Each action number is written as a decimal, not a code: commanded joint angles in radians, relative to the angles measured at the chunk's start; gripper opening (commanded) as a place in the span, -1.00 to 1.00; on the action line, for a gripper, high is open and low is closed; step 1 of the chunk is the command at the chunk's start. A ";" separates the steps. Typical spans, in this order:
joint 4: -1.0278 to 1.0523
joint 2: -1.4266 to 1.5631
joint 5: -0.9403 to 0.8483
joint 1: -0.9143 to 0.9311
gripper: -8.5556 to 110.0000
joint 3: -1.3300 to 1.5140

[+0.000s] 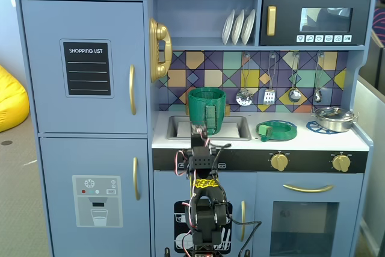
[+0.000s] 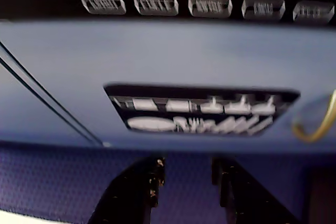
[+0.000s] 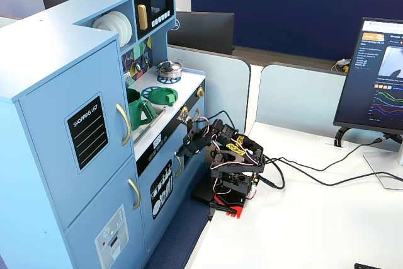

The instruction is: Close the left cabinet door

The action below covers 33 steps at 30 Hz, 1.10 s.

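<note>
The black plastic jointed robot arm [image 3: 228, 155] carries loose red, white and black wires. Yellow-and-black marked tape wraps one link [image 1: 205, 182], and its base shows a red part [image 3: 228, 208].

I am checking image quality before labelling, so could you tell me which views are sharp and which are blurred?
Both fixed views are sharp: the left cabinet door and its label text read clearly. The wrist view is blurred throughout: the black dishwasher graphic is smeared and the hand is dark and soft, its state unclear.

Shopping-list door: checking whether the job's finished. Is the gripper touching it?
Apart. A fixed view shows the gripper by the lower counter front, well clear of the shopping-list door.
</note>
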 commanded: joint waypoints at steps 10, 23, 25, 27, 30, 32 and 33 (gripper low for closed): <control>0.049 0.207 0.083 0.075 -0.86 0.327; 0.331 0.207 0.153 0.081 -0.86 0.480; 0.353 0.207 0.167 0.089 -0.86 0.489; 0.350 0.207 0.183 0.098 -0.86 0.489; 0.351 0.207 0.167 0.114 -0.81 0.489; 0.353 0.209 0.153 0.117 -0.76 0.489; 0.354 0.209 0.143 0.110 -0.75 0.489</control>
